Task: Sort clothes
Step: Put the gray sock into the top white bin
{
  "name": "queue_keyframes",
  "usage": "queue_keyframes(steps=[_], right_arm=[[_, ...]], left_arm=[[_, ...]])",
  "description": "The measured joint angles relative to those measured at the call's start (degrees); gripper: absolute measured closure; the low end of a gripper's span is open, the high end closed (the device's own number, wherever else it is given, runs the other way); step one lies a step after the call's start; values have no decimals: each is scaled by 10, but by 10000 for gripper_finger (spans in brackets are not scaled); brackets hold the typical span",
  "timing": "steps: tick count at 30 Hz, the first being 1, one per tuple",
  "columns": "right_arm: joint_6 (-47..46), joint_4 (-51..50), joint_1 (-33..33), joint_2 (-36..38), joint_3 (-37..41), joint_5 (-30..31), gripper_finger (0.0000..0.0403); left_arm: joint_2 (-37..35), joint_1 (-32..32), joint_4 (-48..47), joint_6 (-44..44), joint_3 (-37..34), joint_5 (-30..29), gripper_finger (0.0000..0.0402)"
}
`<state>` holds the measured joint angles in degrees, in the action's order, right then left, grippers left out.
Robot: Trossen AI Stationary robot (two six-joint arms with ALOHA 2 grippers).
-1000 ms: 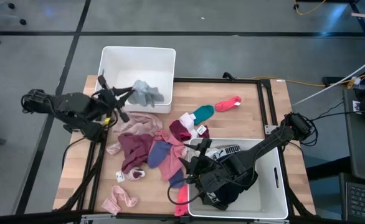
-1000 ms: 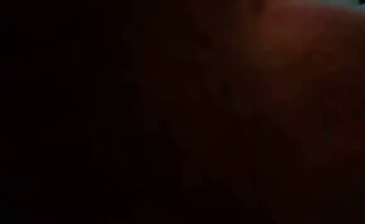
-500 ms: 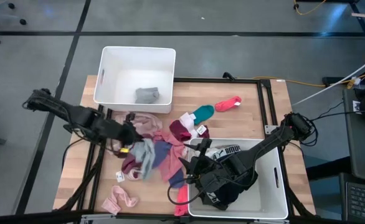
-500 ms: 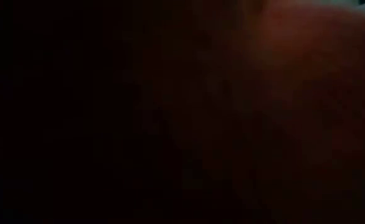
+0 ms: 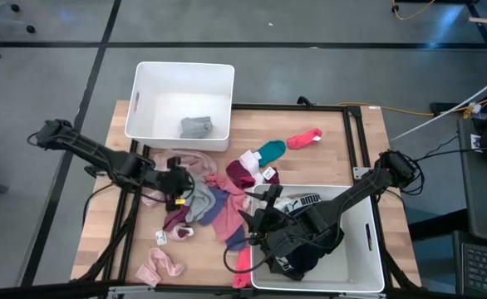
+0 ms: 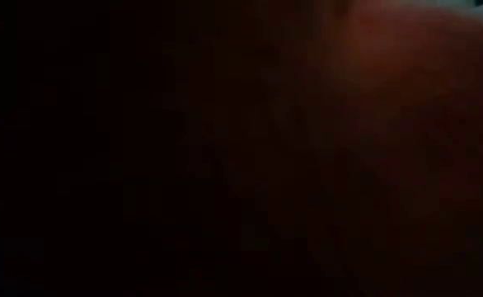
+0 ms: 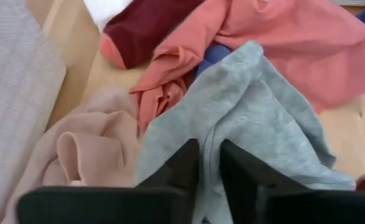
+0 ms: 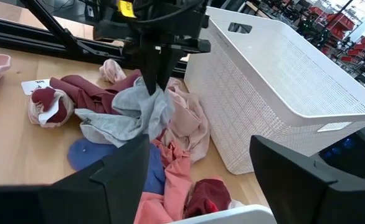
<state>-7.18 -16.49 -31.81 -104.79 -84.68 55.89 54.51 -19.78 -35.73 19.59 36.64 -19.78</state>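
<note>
left claw (image 5: pixel 179 184) sat low over the middle of the clothes pile, fingers close together on a fold of the grey garment (image 5: pixel 198 201); in the left wrist view the two dark fingers (image 7: pixel 189 168) stood almost together with the grey cloth (image 7: pixel 257 118) bunched between and around them. whether they pinched it or had let go, could not tell. from the right wrist view the same claw (image 8: pixel 157 62) pointed straight down onto the peak of the grey cloth (image 8: pixel 129 115).

grey garment lay just under and to the near side of that claw, draped over the pile; long axis ran from the claw toward the near edge of the bench. around it: pale pink piece (image 5: pixel 189 164), maroon piece (image 5: pixel 242 174), blue piece (image 5: pixel 213 205), salmon piece (image 5: pixel 227 218).

right claw (image 5: pixel 256 223) hung spread wide at the near bin's (image 5: pixel 368 249) left rim, grasping nothing; black clothing (image 5: pixel 306 245) lay in that bin.

further out: teal sock (image 5: pixel 270 150) and red sock (image 5: pixel 305 138) lay on bare bench (image 5: pixel 343 145); a second grey piece (image 5: pixel 197 127) lay in the far white bin (image 5: pixel 181 79); a pink sock (image 5: pixel 160 267) near the front corner. grey floor around. low view dark, nothing readable.
</note>
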Motion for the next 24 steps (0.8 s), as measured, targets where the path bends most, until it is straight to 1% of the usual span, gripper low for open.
queue_keyframes(steps=[3, 5, 7, 9, 12, 17, 20, 24], right_arm=[[0, 0, 0, 0, 0, 0, 123], [0, 0, 0, 0, 0, 0, 123], [0, 0, 0, 0, 0, 0, 123], [0, 1, 0, 0, 0, 0, 123], [0, 1, 0, 0, 0, 0, 123], [0, 1, 0, 0, 0, 0, 123], [0, 1, 0, 0, 0, 0, 123], [0, 1, 0, 0, 0, 0, 123]], left_arm=[[-7, 8, -35, -2, 31, 5, 289], [-10, 12, -83, -2, 62, 5, 263], [-14, 15, -123, 2, 87, 5, 244], [-17, 19, -142, 11, 95, 4, 233], [-14, 27, -152, 30, 86, 1, 227], [-12, 37, -130, 43, 32, -2, 230], [-11, 39, -98, 37, 9, 22, 230], [-11, 38, -69, 10, 3, 40, 234]])
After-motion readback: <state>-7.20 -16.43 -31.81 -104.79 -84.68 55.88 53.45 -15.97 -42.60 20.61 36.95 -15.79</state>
